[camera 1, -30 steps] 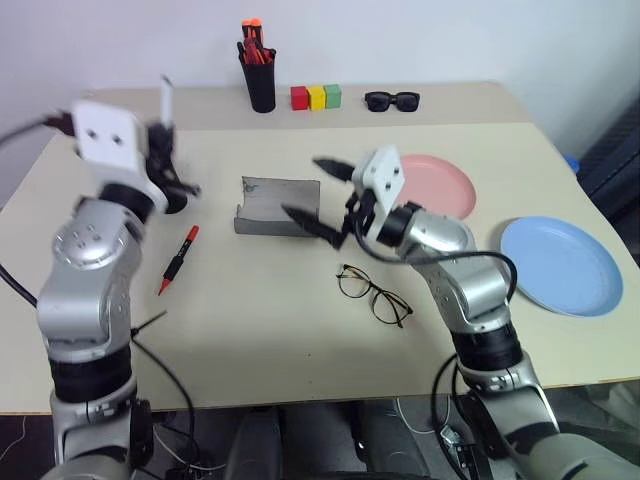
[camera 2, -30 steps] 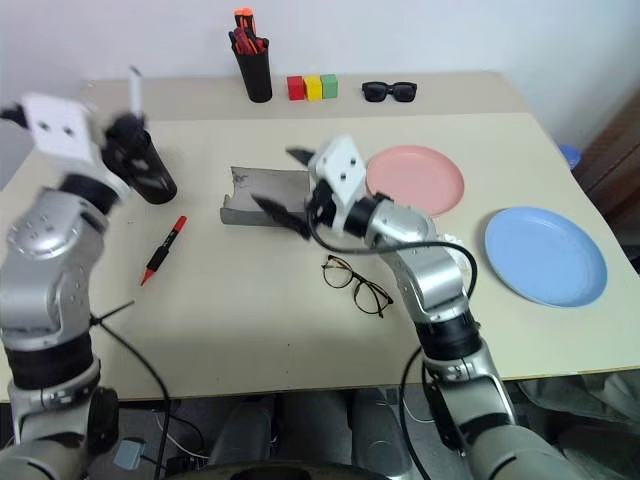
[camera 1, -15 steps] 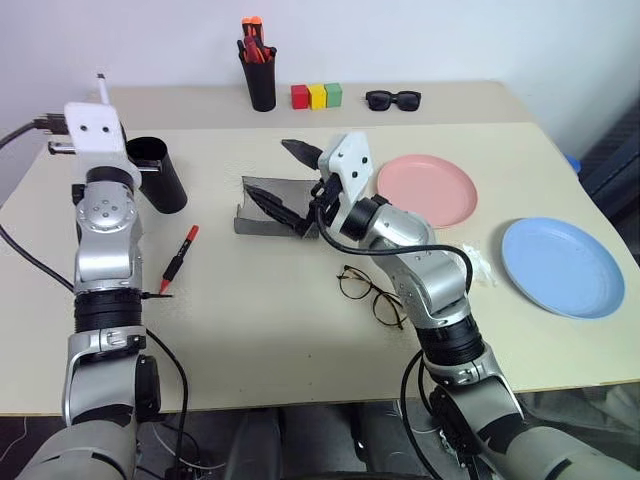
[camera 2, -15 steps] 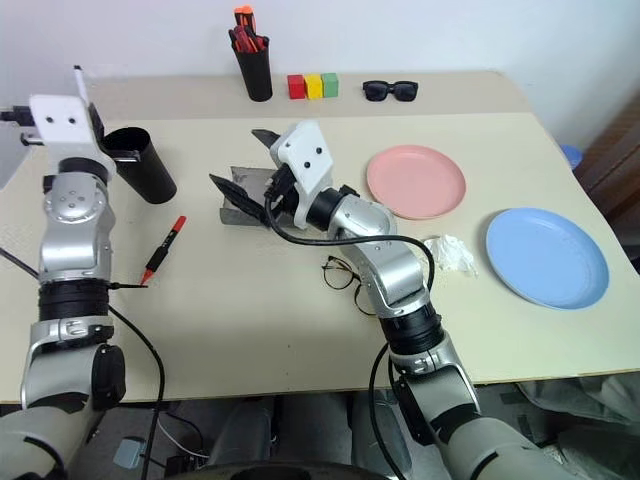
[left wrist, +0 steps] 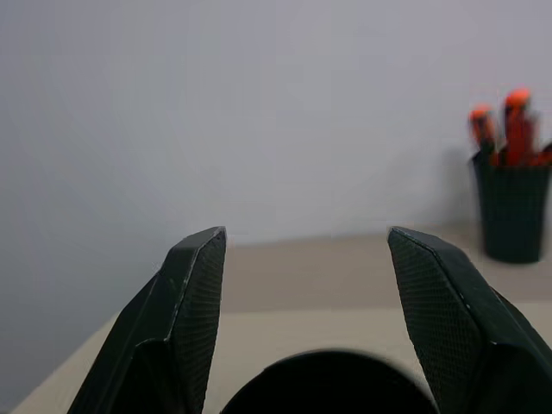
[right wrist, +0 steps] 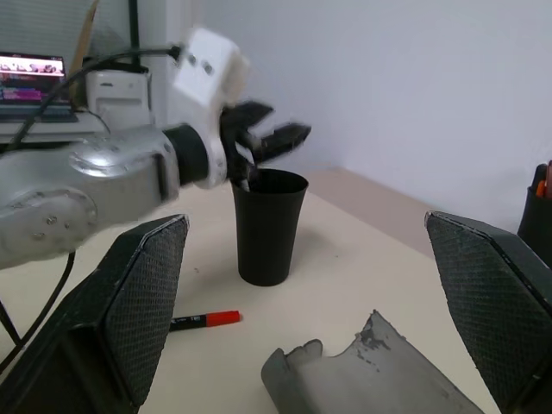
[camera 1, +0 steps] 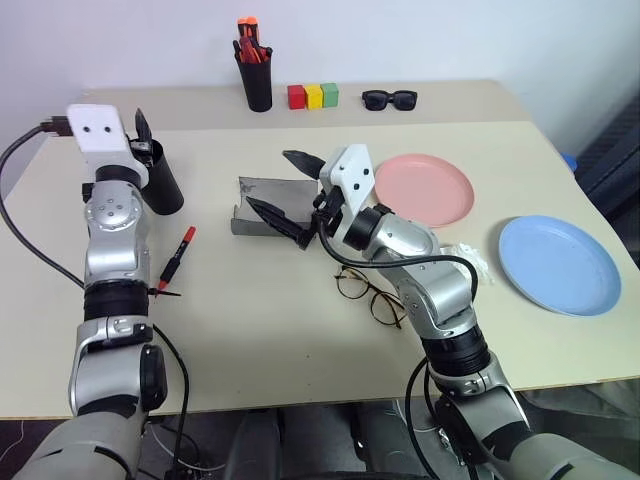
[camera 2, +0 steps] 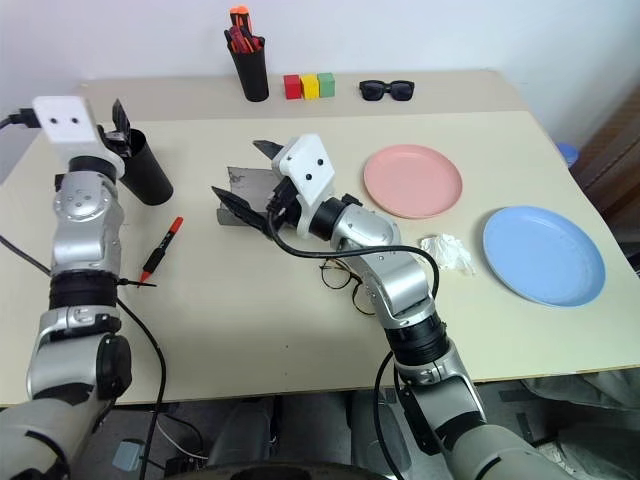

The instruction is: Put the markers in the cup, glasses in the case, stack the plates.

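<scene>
Over the rim of the black cup (camera 1: 160,180) the left gripper (camera 1: 142,135) hung with its fingers apart and empty, so the marker step looked half done, the red marker (camera 1: 177,258) lying beside the cup to fetch next, while the right gripper (camera 1: 290,190) gaped above the grey case (camera 1: 268,200).

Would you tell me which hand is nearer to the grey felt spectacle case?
The right hand: it hangs open just over the grey felt spectacle case. The left hand is far off, above the matte black tapered cup.
</scene>
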Motion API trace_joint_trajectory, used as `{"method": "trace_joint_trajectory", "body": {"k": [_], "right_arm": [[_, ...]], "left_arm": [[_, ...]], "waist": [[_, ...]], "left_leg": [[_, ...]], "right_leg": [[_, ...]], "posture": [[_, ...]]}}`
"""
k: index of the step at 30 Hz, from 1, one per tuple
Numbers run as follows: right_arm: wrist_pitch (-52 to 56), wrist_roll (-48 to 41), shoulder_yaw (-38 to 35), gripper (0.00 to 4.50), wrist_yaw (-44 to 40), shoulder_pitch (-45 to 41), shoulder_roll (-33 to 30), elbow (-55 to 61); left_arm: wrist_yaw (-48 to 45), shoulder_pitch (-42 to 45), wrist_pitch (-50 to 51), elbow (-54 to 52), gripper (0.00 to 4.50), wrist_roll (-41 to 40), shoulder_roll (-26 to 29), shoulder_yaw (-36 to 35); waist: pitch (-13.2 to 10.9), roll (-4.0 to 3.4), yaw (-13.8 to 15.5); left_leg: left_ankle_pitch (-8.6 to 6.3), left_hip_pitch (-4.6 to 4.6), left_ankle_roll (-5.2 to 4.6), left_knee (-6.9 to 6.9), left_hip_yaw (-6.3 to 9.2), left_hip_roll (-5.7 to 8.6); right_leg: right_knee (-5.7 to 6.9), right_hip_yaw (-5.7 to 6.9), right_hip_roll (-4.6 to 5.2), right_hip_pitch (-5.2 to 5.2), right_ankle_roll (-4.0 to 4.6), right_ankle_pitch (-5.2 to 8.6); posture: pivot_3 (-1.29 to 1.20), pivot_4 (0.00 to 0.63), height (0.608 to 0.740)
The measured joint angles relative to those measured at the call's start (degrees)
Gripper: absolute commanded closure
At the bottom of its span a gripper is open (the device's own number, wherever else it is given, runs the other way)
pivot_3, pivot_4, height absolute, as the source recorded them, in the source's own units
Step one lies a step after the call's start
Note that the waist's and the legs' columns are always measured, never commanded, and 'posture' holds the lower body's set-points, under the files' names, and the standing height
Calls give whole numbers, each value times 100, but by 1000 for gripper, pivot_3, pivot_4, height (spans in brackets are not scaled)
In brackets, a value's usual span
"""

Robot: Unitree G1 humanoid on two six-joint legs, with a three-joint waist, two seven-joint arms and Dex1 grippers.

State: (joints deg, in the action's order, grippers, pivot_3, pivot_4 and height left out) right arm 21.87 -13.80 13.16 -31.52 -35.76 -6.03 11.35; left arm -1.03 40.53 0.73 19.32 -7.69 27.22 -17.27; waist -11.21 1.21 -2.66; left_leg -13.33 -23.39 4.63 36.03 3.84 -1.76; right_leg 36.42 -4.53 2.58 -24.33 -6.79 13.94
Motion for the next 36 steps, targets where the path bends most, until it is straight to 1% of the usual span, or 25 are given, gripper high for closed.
{"method": "trace_joint_trajectory", "body": {"k": [2, 3, 6, 8, 11, 13, 15, 17, 19, 22, 26, 29, 30, 31, 33, 35, 36], "right_arm": [[33, -8, -12, 0, -93, 31, -151, 33], [44, -15, -42, 0, -145, 57, -273, 38], [145, -127, -157, 0, -440, 160, -703, 52], [205, -245, -175, 0, -723, 213, -983, 73], [281, -351, -156, 0, -1168, 259, -1350, 121], [288, -394, -147, 0, -1393, 276, -1536, 139], [288, -423, -113, 0, -1517, 275, -1548, 149], [288, -452, -92, 0, -1617, 284, -1560, 178], [294, -460, -59, 0, -1700, 298, -1593, 233], [318, -460, 21, 0, -1784, 378, -1630, 347], [360, -460, 63, 0, -1802, 427, -1663, 451], [387, -459, 62, 0, -1792, 454, -1705, 472], [398, -459, 62, 0, -1786, 471, -1719, 476], [404, -459, 62, 0, -1783, 496, -1735, 483], [410, -458, 62, 0, -1774, 529, -1754, 486], [410, -458, 61, 0, -1760, 557, -1755, 505], [409, -455, 63, 0, -1746, 561, -1751, 507]], "left_arm": [[-440, -638, 699, -1184, 523, -453, 235, -62], [-629, -988, 1099, -1734, 64, -630, 416, -98], [-837, -1787, 2743, -3131, 22, -988, 975, -235], [-794, -2004, 3898, -3685, 22, -1116, 1250, -296], [-732, -2060, 5646, -4151, 22, -1426, 1366, -318], [-709, -1895, 6903, -4315, 22, -1666, 1257, -332], [-705, -1680, 7879, -4300, 22, -1797, 1119, -327], [-709, -1418, 8556, -4073, 22, -1804, 974, -322], [-728, -1233, 8910, -3732, 22, -1777, 930, -250], [-759, -1158, 9013, -3256, 839, -1653, 1037, 116], [-789, -1065, 8896, -2894, 2777, -1525, 1039, 265], [-802, -1048, 8805, -2824, 4343, -1499, 1015, 287], [-792, -1047, 8737, -2805, 4477, -1443, 989, 287], [-786, -1061, 8586, -2791, 4477, -1392, 954, 288], [-820, -1128, 7859, -2827, 4477, -1270, 849, 313], [-939, -1295, 6469, -3064, 4477, -1003, 833, 486], [-990, -1299, 5970, -3197, 4477, -903, 827, 540]], "waist": [[0, 0, -47], [0, 0, -65], [0, 0, -84], [0, 1, -76], [-1, 1, -85], [-1, 2, -94], [-1, 3, -125], [-1, 2, -139], [-1, 3, -144], [-1, 3, -129], [0, 3, -127], [0, 4, -130], [0, 3, -128], [0, 3, -125], [-1, 5, -112], [-2, 6, -93], [-2, 7, -73]], "left_leg": [[0, 1, 0, -3, -1, -1], [0, 1, 0, -2, 0, -1], [0, 3, 0, 3, 2, 0], [0, 4, -1, 12, 2, 0], [1, 5, -2, 18, 2, 0], [1, 5, -2, 20, 4, 0], [1, 6, -2, 19, 9, -1], [1, 8, -2, 18, 11, -1], [1, 12, -2, 15, 12, -1], [1, 13, -2, 12, 15, 0], [2, 13, 0, 15, 14, 1], [2, 18, 1, 15, 15, 0], [2, 19, 1, 15, 14, 0], [3, 19, 1, 15, 15, 0], [5, 16, 6, 15, 15, 0], [9, 13, 13, 13, 14, 1], [10, 10, 16, 13, 13, 1]], "right_leg": [[3, -2, 1, -1, 0, 0], [3, -2, 1, -1, 0, 0], [13, -1, 0, 0, 1, 1], [16, -2, -1, 1, 1, 2], [16, -3, -3, 3, 1, 3], [18, -2, -5, 3, 1, 3], [21, -2, -10, 3, 1, 3], [27, -2, -12, 2, 1, 3], [38, -1, -12, 0, 2, 3], [45, 0, -11, -3, 7, 6], [49, 0, -9, -3, 7, 6], [55, -1, -9, -3, 8, 7], [56, -1, -10, -3, 9, 7], [56, -1, -10, -3, 9, 7], [55, 0, -9, -3, 9, 7], [51, -1, -5, -5, 10, 7], [50, -1, -4, -7, 10, 7]], "posture": [[0, 150, 740], [0, 150, 740], [0, 150, 740], [0, 150, 740], [0, 150, 740], [0, 150, 740], [0, 150, 740], [0, 150, 740], [0, 150, 740], [0, 150, 740], [0, 150, 740], [0, 150, 740], [0, 150, 740], [0, 150, 740], [0, 150, 740], [0, 150, 740], [0, 150, 740]]}}
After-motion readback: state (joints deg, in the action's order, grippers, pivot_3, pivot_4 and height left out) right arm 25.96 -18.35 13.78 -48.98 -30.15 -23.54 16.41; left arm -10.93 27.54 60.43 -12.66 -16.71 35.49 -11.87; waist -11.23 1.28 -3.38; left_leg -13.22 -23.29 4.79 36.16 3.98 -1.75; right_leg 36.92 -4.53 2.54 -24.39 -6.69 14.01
